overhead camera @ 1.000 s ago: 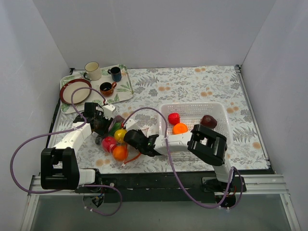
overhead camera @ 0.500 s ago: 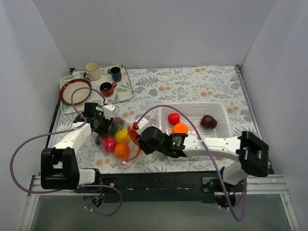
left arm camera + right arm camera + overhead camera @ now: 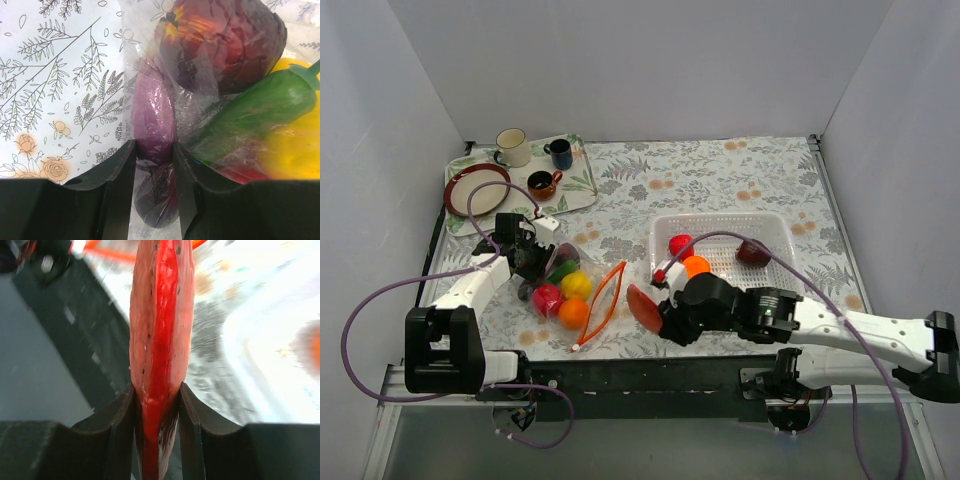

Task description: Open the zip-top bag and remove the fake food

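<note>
The clear zip-top bag point(image 3: 558, 290) lies at the front left, its orange-red zipper strip point(image 3: 601, 302) gaping in a loop. Red point(image 3: 546, 297), yellow point(image 3: 576, 284) and orange point(image 3: 571, 314) fake food pieces are inside. My left gripper point(image 3: 527, 262) is shut on the bag's far end; the left wrist view shows the jaws point(image 3: 153, 150) pinching plastic round a purple piece point(image 3: 152, 117), beside a maroon fruit point(image 3: 220, 40) and a green pepper point(image 3: 260, 107). My right gripper point(image 3: 652, 308) is shut on a flat red slice point(image 3: 640, 304), also in the right wrist view point(image 3: 160, 315), held near the front edge.
A white mesh basket point(image 3: 720, 218) at centre right holds a red point(image 3: 681, 244), an orange point(image 3: 696, 266) and a maroon piece point(image 3: 752, 252). A tray point(image 3: 578, 192) at the back left carries three mugs and a red-rimmed plate point(image 3: 476, 187). White walls enclose the table.
My right gripper has pulled back out of the bag's mouth, to the right and nearer the front edge, with the red slice in it. The zipper strip now gapes open. The left arm has not moved.
</note>
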